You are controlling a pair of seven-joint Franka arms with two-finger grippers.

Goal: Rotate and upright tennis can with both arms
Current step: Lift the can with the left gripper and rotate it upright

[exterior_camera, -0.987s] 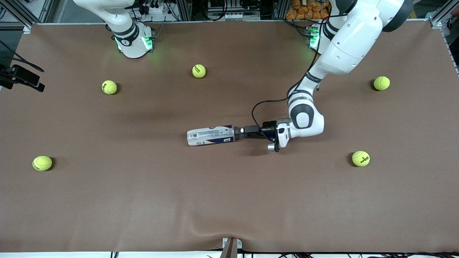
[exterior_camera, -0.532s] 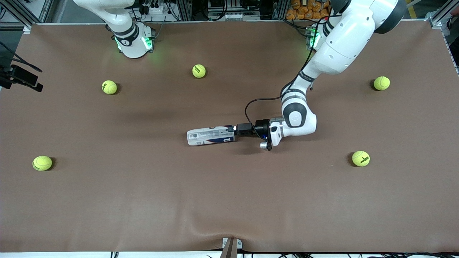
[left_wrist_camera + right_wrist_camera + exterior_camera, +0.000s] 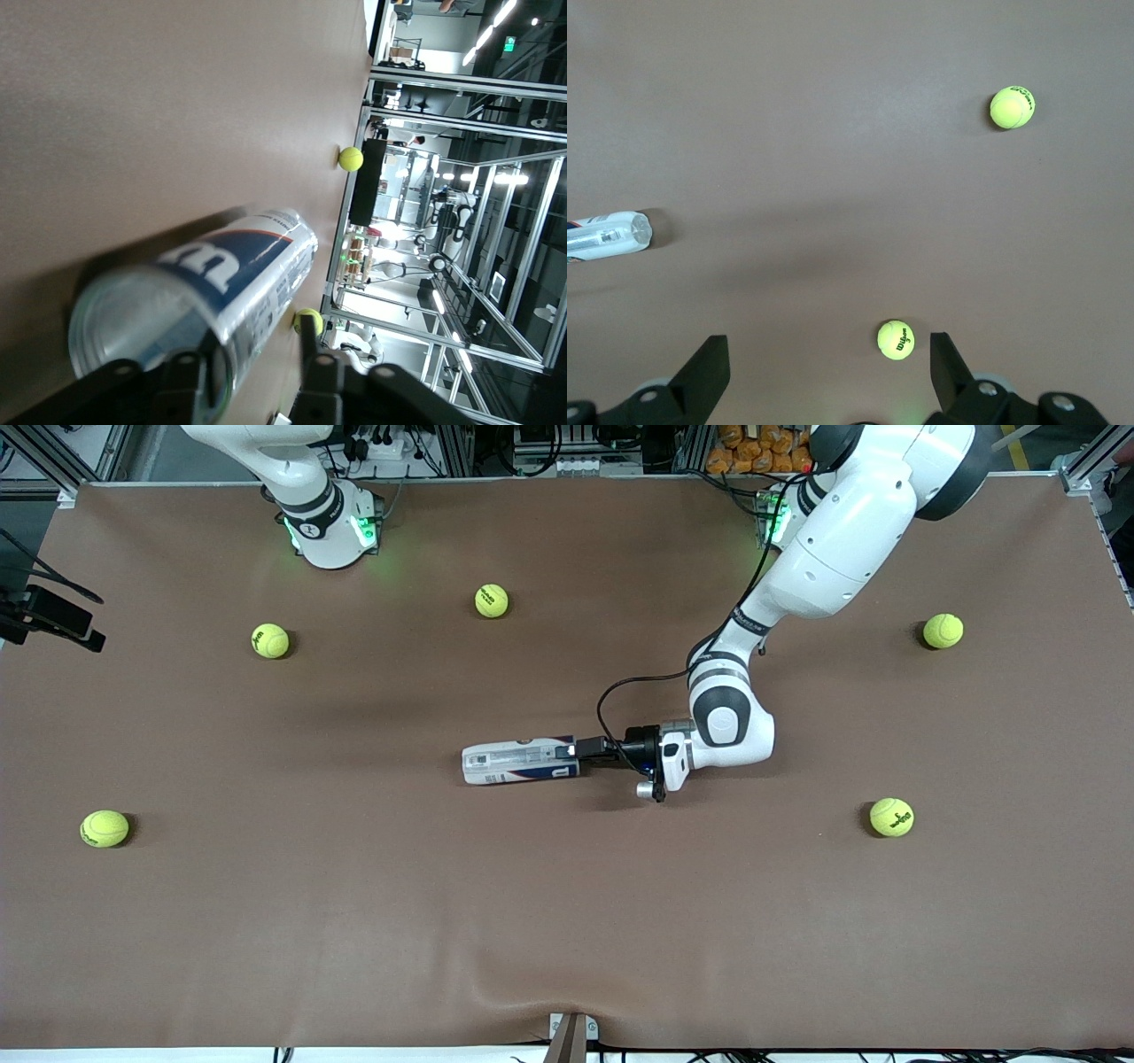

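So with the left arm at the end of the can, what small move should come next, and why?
Probably finish closing the left gripper on the tennis can: its jaws straddle the can's rim, and the can lies flat on the table. The right gripper waits open above the table.

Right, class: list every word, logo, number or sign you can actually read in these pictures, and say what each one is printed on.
"W": white logo on the navy band of the tennis can.
Small print and barcode on the can's white label: too small to read.
Black brand marks on the tennis balls: "Wilson".
Green sign in the room: unreadable.
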